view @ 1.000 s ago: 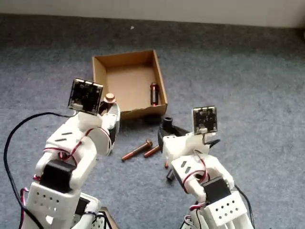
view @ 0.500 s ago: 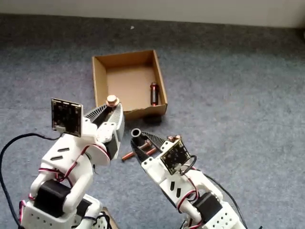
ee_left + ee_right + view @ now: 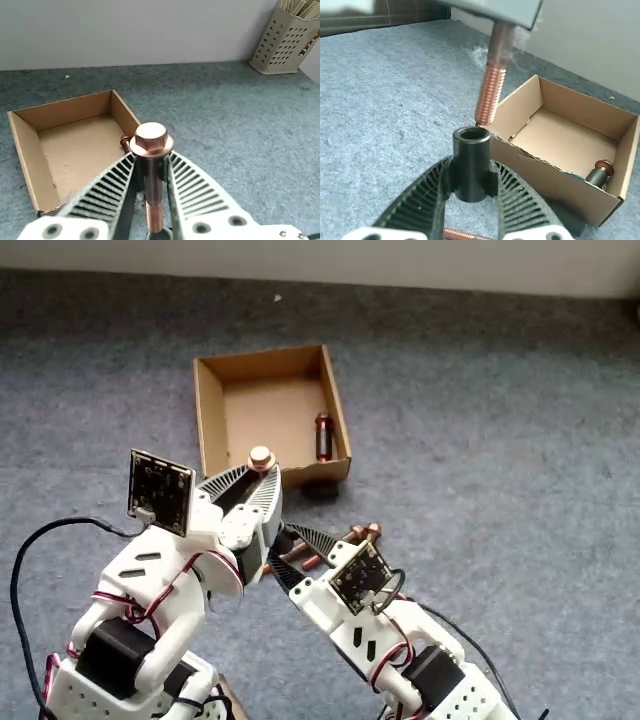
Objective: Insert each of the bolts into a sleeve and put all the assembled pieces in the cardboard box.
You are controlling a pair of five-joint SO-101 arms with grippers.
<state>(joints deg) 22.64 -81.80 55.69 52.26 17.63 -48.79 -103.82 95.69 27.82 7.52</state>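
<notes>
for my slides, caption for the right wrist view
Right hand grips black sleeve, its mouth near the threaded bolt, cardboard box beyond

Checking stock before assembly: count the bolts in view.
4. One bolt in the left gripper; one sleeved bolt in the cardboard box; two loose bolts on the carpet by the right gripper. The arms may hide more.

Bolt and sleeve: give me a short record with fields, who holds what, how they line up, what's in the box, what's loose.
left gripper: shut on bolt
right gripper: shut on sleeve, open end toward bolt
alignment: bolt tip near sleeve mouth, not inside
cardboard box: one assembled piece along a side wall
carpet: loose bolts beside right gripper
</notes>
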